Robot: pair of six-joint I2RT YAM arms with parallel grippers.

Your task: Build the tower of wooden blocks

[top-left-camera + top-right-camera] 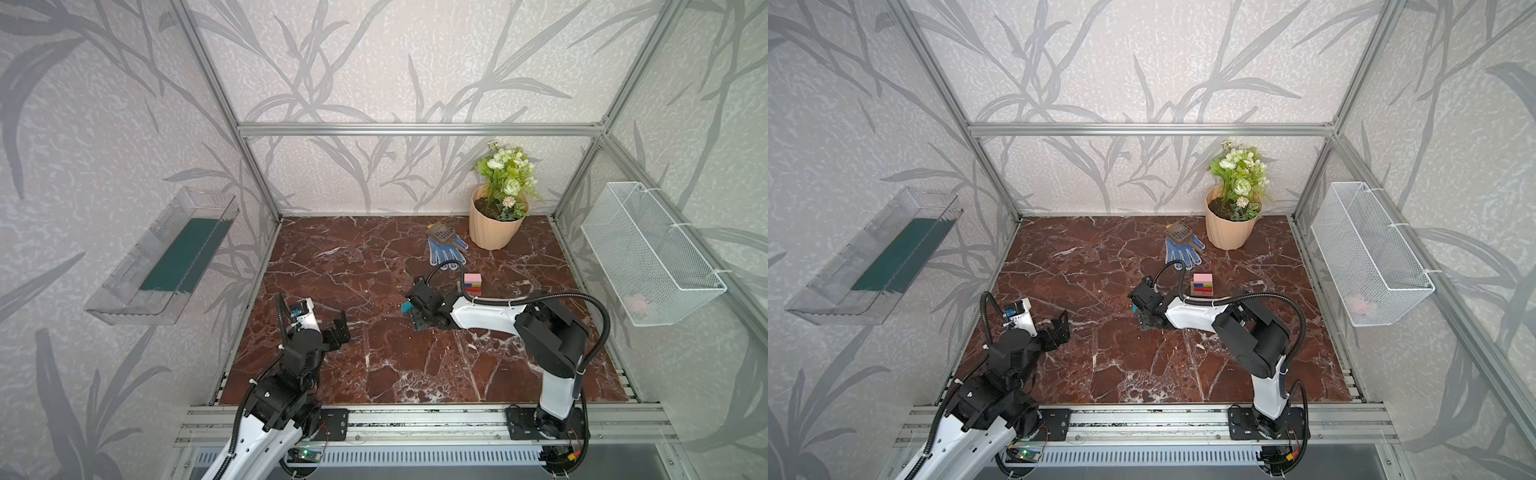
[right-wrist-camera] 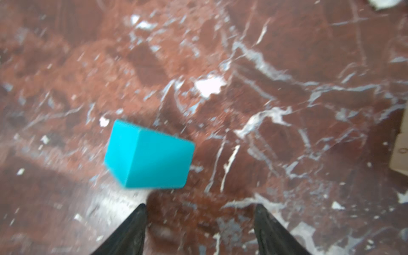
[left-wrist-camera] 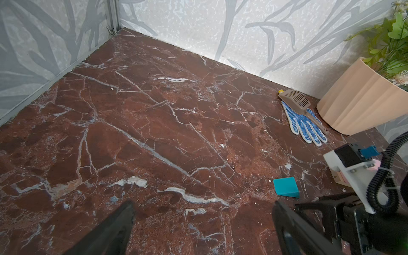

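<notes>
The teal wedge (image 2: 148, 156) lay flat on the tabletop (image 1: 353, 257), one broad sloped face turned up. Its longer side ran roughly along the line joining the right claw's (image 2: 199, 212) two fingertips, though blur in the right wrist view softened its edges. It sat just ahead of those tips and off toward one finger, not between them. The jaws stood moderately apart with only bare stone in the gap, so nothing was gripped. In both top views just a sliver of the wedge (image 1: 406, 307) showed beside the lowered claw, on the side away from the tower (image 1: 472, 284). The tower was a short stack with a pink top over coloured layers, standing close behind the right forearm. The left claw (image 3: 203, 209) hung spread wide and empty over bare tabletop, well apart from the wedge. The tabletop was red-brown marble with white veins, closed in by leaf-patterned walls on an aluminium frame. Toward the back stood a peach flowerpot (image 1: 494, 228) of green and white flowers, with a blue-dotted glove (image 1: 446, 249) and a slotted scoop (image 1: 440, 232) lying beside it. A white wire basket (image 1: 648, 253) hung on one side wall and a clear tray (image 1: 166, 257) on the opposite one.
</notes>
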